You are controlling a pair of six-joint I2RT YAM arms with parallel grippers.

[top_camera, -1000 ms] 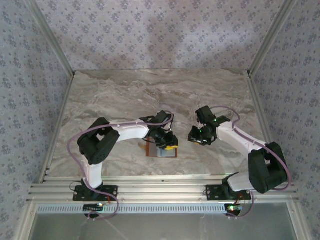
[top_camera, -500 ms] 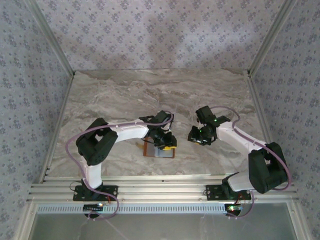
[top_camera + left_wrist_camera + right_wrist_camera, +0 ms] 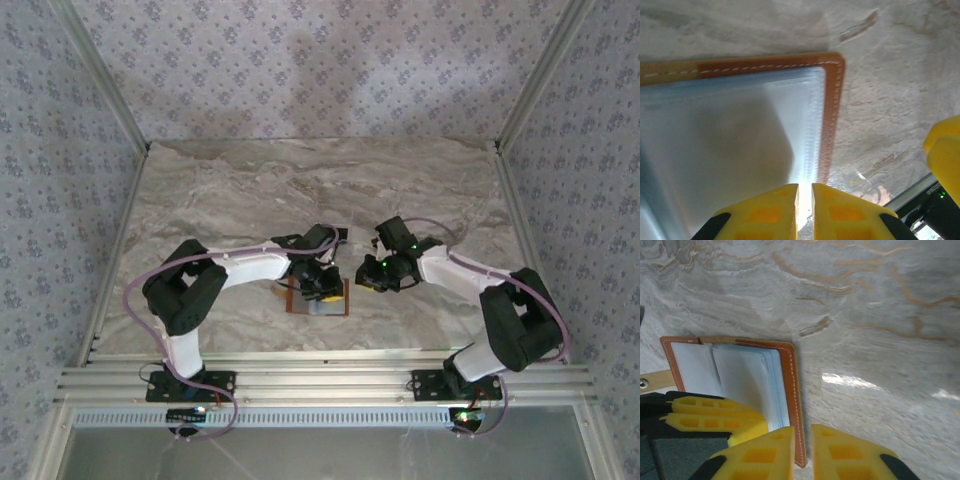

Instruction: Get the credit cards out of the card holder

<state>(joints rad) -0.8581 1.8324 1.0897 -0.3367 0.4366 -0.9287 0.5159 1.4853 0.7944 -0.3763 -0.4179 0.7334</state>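
The card holder (image 3: 322, 307) lies open and flat on the marble table, tan-brown leather (image 3: 830, 110) round pale clear sleeves (image 3: 742, 380). The credit cards are hidden inside the sleeves. My left gripper (image 3: 323, 288) hovers low over the holder's right-hand panel, its yellow jaws (image 3: 805, 188) closed to a thin slit with nothing between them. My right gripper (image 3: 369, 277) sits just right of the holder, pointing down at its right edge (image 3: 791, 390). Its jaws (image 3: 802, 430) are also closed to a slit over that brown border, gripping nothing. The left fingers (image 3: 715, 415) hover just above the sleeves close beside it.
The marble table (image 3: 250, 190) is bare to the back and sides. Patterned walls and aluminium rails (image 3: 120, 260) bound it. The two grippers stand very close together at the holder's right edge, with a right fingertip (image 3: 944, 150) near the left one.
The right arm has swung left to the holder's right edge. Both grippers have closed from slightly open to a slit. The left gripper has shifted a little over the holder.
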